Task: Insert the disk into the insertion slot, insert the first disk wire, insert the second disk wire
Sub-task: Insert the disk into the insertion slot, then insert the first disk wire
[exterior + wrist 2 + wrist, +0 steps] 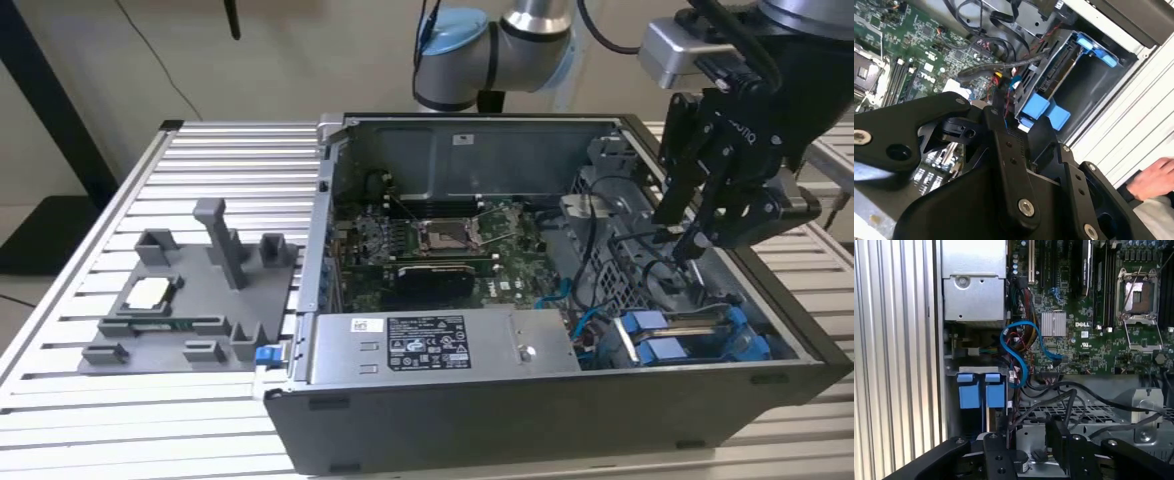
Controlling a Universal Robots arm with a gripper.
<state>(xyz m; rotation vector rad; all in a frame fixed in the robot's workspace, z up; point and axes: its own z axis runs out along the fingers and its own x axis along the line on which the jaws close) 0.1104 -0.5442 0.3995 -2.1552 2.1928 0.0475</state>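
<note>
The disk, a flat drive clipped in a bright blue plastic carrier, sits in the insertion slot, a narrow bay of dark grey metal with blue rails. The bay is in the corner of the open black computer case, just to the exterior view's right of the silver labelled power-supply box. Two blue tabs mark the bay's mouth beside that box.

The drive is seen mostly edge on, so its label and flat face cannot be made out. Dark cables and a looping bright blue flat cable cross the space between the power-supply box and the green motherboard. Whether any wire is plugged into the drive cannot be told.

The black pincer hangs over the case, above and farther back than the drive, on the far side of it from the power-supply box, and not touching it. In the first wrist view its fingers stand partly apart, with nothing seen between them. A person's hand rests on the slatted aluminium counter outside the case wall.
</note>
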